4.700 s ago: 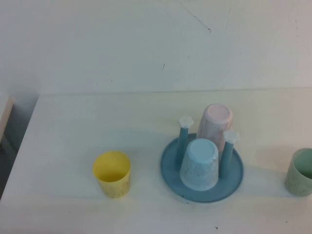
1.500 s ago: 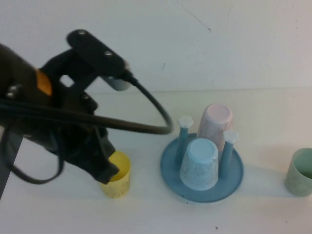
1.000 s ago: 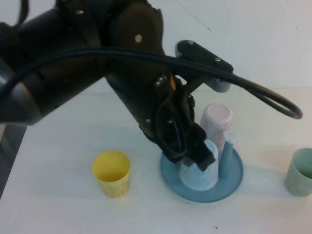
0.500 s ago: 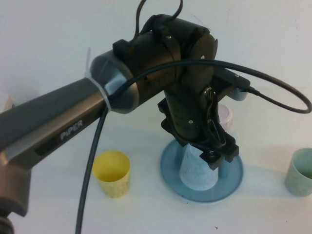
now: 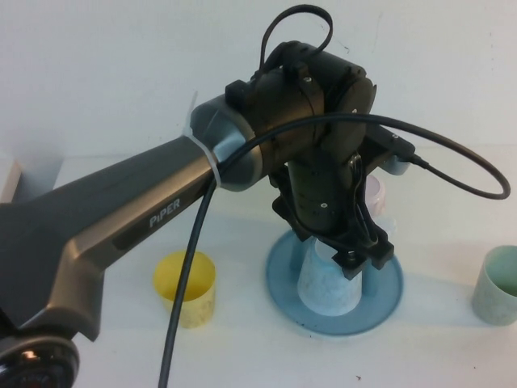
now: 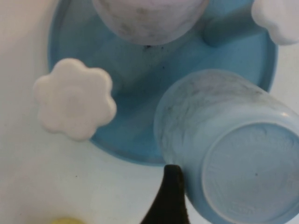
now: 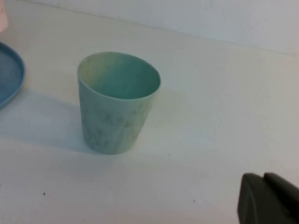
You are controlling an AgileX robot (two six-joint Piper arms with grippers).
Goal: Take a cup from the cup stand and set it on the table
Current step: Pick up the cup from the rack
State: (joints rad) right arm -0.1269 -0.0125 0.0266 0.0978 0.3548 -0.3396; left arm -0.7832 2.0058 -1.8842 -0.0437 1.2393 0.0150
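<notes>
The light blue speckled plastic tumbler (image 5: pixel 325 283) stood upside down on the round blue cup stand (image 5: pixel 380 311), on the side nearer the robot, its upper half hidden behind the left gripper (image 5: pixel 361 257). That gripper hung right over the tumbler's upturned base; from the wrist only one dark fingertip (image 6: pixel 169 196) showed, just beside the tumbler's wall, and the gripper was spread open. A pale pink cup (image 5: pixel 375 191), mostly covered by the arm, sat inverted at the stand's far side. On the white table (image 5: pixel 105 202), a yellow cup (image 5: pixel 187 288) stood upright left of the stand, a pale green cup (image 7: pixel 117 101) upright to its right. The right gripper (image 7: pixel 268 199) showed only as a dark corner near that green cup.
</notes>
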